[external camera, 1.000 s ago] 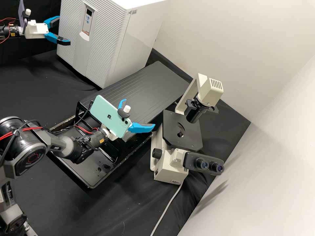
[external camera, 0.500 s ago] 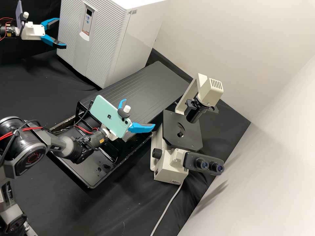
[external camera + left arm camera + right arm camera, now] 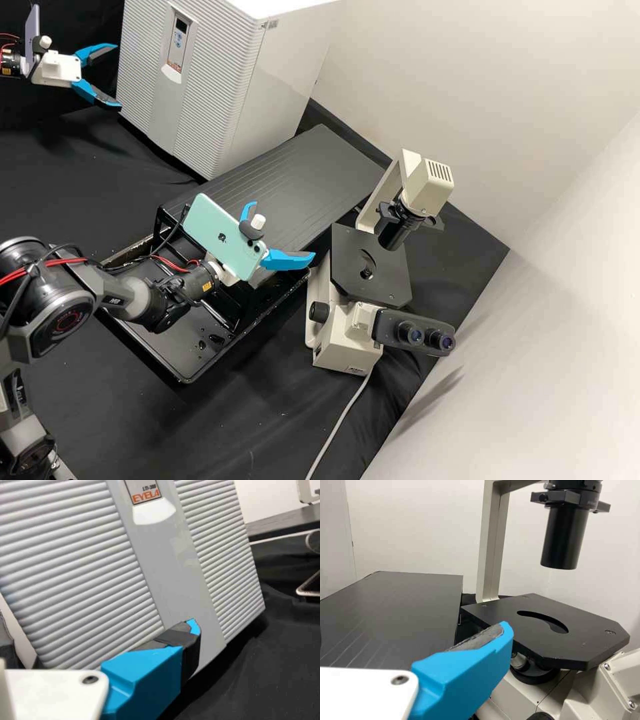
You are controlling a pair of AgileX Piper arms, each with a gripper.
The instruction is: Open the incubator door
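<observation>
One closed incubator door (image 3: 150, 100) ahead of the left end effector (image 3: 118, 77)

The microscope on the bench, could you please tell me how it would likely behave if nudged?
The microscope looks heavy with its bulky body, so it would probably resist sliding. Its solid upright seems stiff. A push on the lamp housing, high above the stage, might rock it.

The shelf (image 3: 313, 173) lies between the incubator (image 3: 213, 100) and the microscope (image 3: 347, 347), near both.
</observation>
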